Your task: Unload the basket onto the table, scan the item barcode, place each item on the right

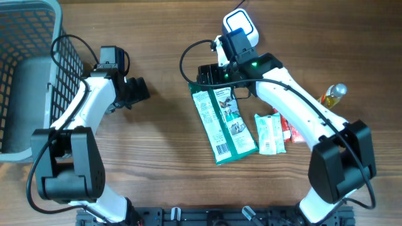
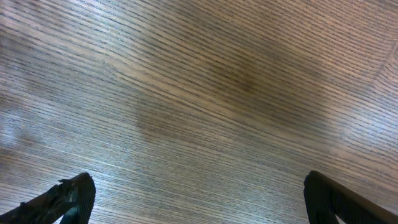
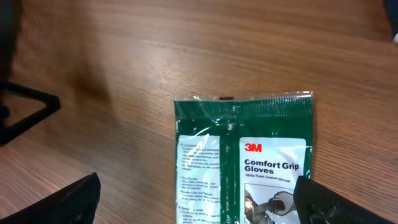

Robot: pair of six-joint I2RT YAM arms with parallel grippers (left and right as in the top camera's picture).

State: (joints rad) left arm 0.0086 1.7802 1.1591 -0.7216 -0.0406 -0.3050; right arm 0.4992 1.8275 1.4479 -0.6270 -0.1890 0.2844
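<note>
Hovering the wide-open right gripper (image 3: 196, 196) over the glove pack (image 3: 245, 155); best pinching its 12 o'clock edge, not covering the 6 o'clock barcode (image 1: 221, 149), with the left gripper (image 2: 198, 186) idling open.

overhead looks straight down; wrists face tabletop (image 2: 217, 93) closely, right sharing the glove pack (image 3: 249, 162).

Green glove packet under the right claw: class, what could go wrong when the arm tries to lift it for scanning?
1. The glove packet lies flat and glossy, so the open right claw may slide off it.
2. The small sachet sits close beside it and could get dragged along.
</note>
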